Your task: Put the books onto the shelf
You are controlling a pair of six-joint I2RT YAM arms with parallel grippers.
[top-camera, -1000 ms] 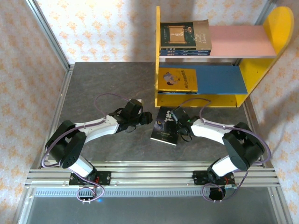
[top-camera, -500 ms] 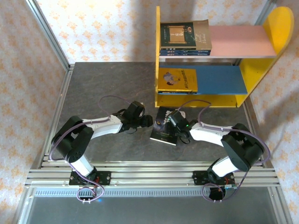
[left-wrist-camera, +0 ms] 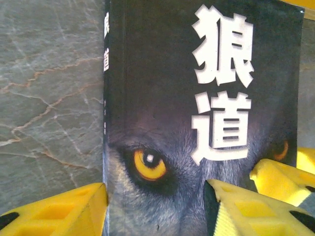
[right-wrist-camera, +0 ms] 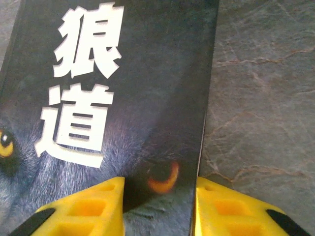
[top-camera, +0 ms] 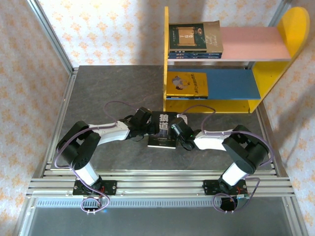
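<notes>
**A:** Where is the last book?

**B:** The wolf-face paperback (top-camera: 161, 130) lies flat on the grey table (top-camera: 108, 93), just in front of the shelf (top-camera: 295, 24) and between the two arms. The others are already up. There's a stack (top-camera: 194, 38) on the pink board (top-camera: 251, 43) and a yellow book (top-camera: 187, 84) on the blue board (top-camera: 231, 83).

**A:** And the grippers?

**B:** The left gripper (top-camera: 149, 127) sits at the spine side with its jaws apart. Its wrist view shows one finger (left-wrist-camera: 59, 212) beside the spine over the table and the other over the cover. The right gripper (top-camera: 173, 129) is at the opposite long edge, also apart, with one finger over the cover and one past the edge. Neither is clamped on anything. I cannot tell whether a pad presses the cover.

**A:** Which step is this?

**B:** Getting hold of it, I judge. A thin book lying flat offers no edge to pinch. The next move calls for raising one edge so a finger gets beneath, then closing across the book's thickness before carrying it to the shelf.
</notes>
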